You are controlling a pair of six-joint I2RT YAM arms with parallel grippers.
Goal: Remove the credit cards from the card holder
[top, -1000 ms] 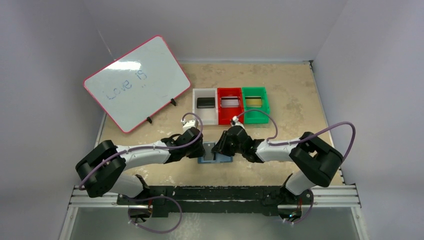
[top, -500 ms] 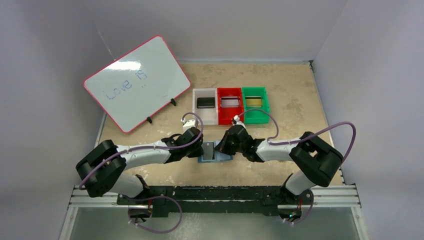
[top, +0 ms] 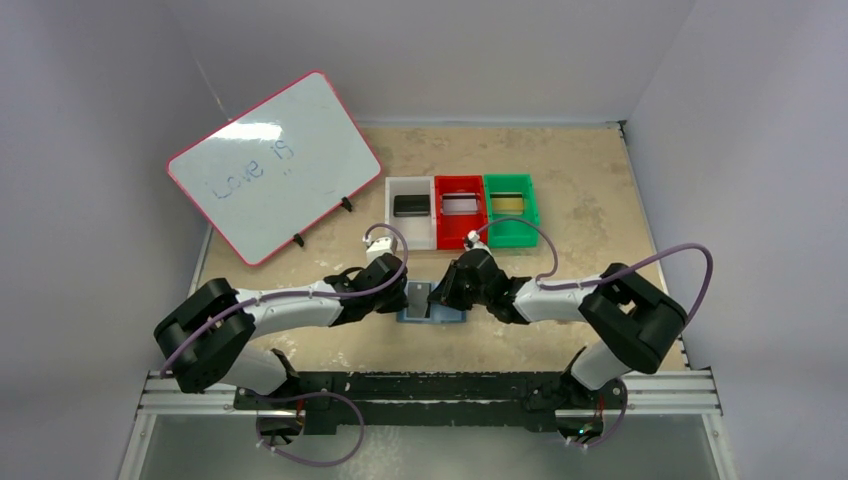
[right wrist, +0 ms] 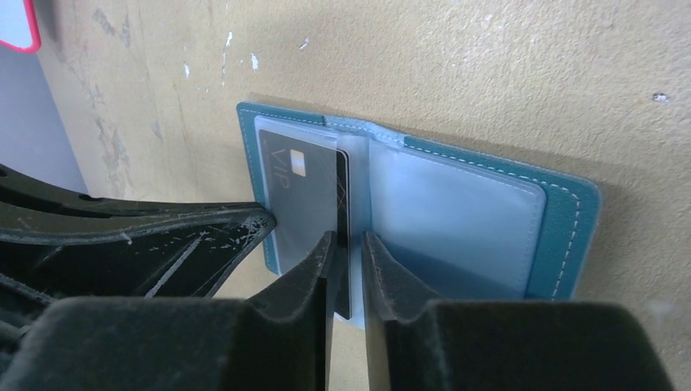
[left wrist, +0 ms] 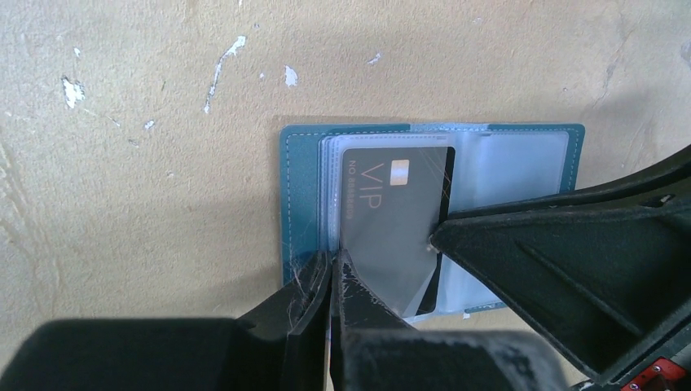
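Note:
The slate-blue card holder (top: 447, 316) lies open on the table, also seen in the left wrist view (left wrist: 300, 187) and the right wrist view (right wrist: 562, 220). A grey "VIP" credit card (left wrist: 395, 220) sticks partly out of its left pocket, with a black edge beside it (right wrist: 343, 236). My left gripper (left wrist: 332, 269) is shut on the holder's left sleeve edge. My right gripper (right wrist: 348, 252) straddles the card's right edge. Its jaws stand narrowly apart, with a small gap on the right side. In the top view both grippers, left (top: 400, 299) and right (top: 441, 297), meet over the holder.
White (top: 411, 232), red (top: 459, 232) and green (top: 511, 232) bins stand behind the holder, each with a card in it: black (top: 411, 205), silvery (top: 460, 204), gold (top: 508, 203). A propped whiteboard (top: 275, 165) stands at the back left.
My right gripper has edged slightly left and forward over the holder toward the card. The left gripper and the holder have stayed put.

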